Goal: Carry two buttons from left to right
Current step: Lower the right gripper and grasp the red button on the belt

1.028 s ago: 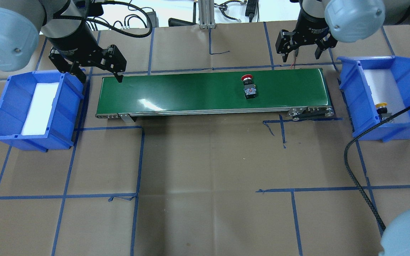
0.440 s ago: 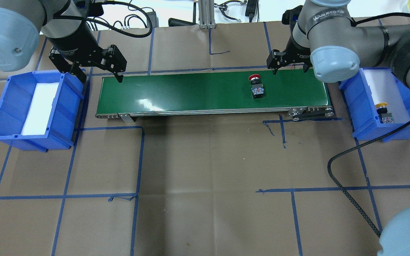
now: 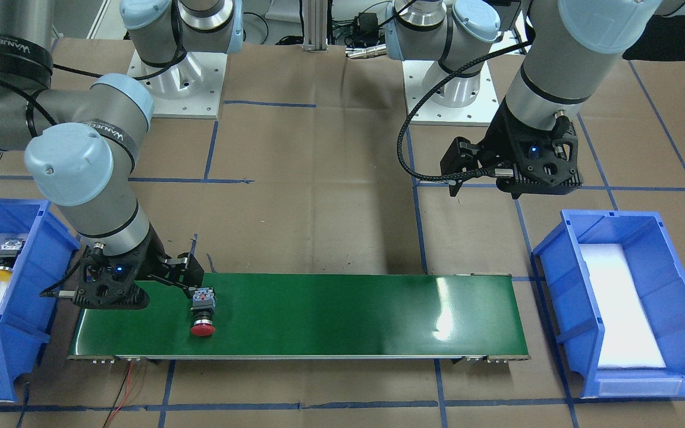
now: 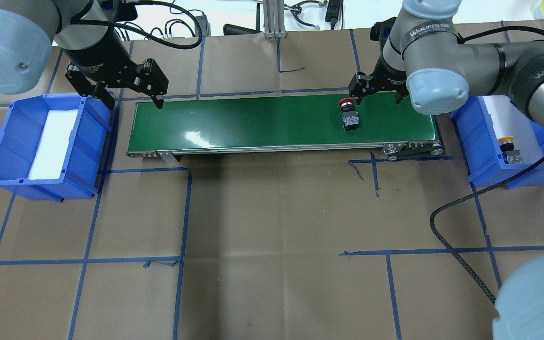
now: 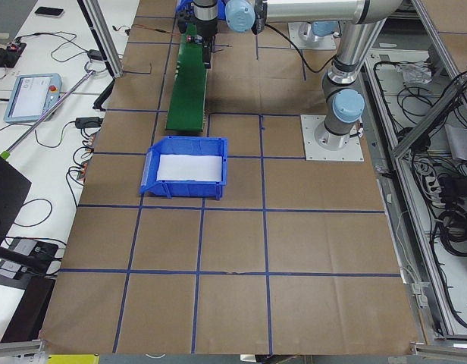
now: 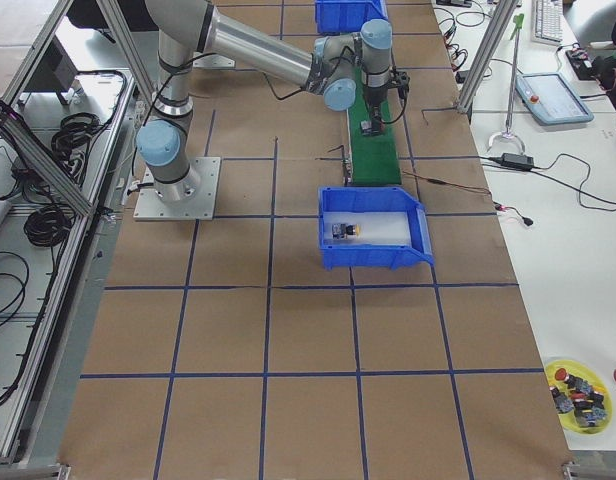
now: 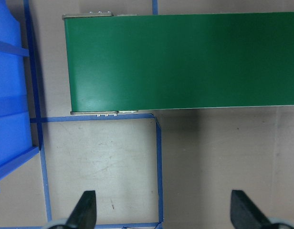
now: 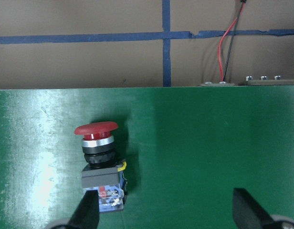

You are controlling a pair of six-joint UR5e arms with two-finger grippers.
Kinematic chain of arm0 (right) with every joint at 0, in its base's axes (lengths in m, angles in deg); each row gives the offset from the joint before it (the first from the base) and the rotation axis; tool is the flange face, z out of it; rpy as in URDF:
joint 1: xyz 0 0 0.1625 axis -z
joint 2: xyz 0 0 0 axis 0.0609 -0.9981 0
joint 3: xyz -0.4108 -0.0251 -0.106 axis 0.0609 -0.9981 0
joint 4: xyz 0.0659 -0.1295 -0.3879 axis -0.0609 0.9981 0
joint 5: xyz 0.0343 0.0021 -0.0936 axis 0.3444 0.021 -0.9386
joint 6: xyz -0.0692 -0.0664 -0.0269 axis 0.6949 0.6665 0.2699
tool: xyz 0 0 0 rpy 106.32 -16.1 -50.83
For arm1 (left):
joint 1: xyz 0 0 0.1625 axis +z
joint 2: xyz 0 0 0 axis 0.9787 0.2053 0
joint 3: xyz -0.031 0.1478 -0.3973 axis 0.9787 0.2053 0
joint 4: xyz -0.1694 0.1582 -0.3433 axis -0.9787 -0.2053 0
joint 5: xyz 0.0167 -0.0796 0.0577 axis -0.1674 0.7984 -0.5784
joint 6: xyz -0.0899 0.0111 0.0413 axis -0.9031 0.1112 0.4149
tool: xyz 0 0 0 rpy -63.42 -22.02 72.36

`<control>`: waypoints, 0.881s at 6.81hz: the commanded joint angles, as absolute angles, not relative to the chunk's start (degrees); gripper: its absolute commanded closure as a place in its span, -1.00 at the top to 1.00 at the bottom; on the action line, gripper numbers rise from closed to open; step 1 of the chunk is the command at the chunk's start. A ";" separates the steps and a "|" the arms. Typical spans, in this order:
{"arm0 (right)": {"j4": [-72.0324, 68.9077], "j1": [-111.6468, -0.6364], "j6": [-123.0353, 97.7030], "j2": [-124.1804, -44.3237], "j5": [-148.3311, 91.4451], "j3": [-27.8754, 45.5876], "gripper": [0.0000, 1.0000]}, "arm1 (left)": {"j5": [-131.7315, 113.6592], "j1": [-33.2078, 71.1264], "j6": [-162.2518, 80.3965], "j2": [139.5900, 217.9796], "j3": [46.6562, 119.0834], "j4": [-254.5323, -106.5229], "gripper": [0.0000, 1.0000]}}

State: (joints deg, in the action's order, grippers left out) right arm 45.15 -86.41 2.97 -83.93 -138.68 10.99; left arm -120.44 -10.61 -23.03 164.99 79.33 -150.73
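The red button [image 8: 100, 162] lies on its side on the belt [image 4: 253, 120], near the right end, with its cap toward the far edge. The yellow button [image 4: 507, 147] already sits in the right bin [image 4: 489, 177]. My right gripper [image 8: 166, 212] hangs just above the red one, spread wide and holding nothing, but it is off-centre. In the wrist view one finger [image 8: 86, 213] overlaps the button's body instead of flanking it. Dropping straight down from here would likely land that finger on the body and tip or shove it, perhaps off the belt's edge. If the belt is running, the offset will change as I descend. A late close could then catch only the round cap, which would slip. My left gripper [image 4: 135, 101] is also wide and holding nothing, by the belt's left end.
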 commanded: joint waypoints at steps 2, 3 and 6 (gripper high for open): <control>46.14 -86.33 2.96 -80.46 -135.66 10.43 0.94 | -120.39 -10.61 -23.12 165.08 79.35 -150.73 1.00; 46.14 -86.33 2.87 -79.32 -135.66 10.26 0.93 | -120.39 -10.70 -23.12 165.08 79.44 -150.73 1.00; 47.46 -86.25 3.13 -76.59 -136.54 10.78 0.72 | -120.66 -10.61 -23.21 164.82 80.23 -150.73 1.00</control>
State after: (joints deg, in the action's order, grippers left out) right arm 46.85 -86.28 3.03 -77.50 -136.09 10.58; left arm -120.55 -10.62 -23.20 164.91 80.01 -150.73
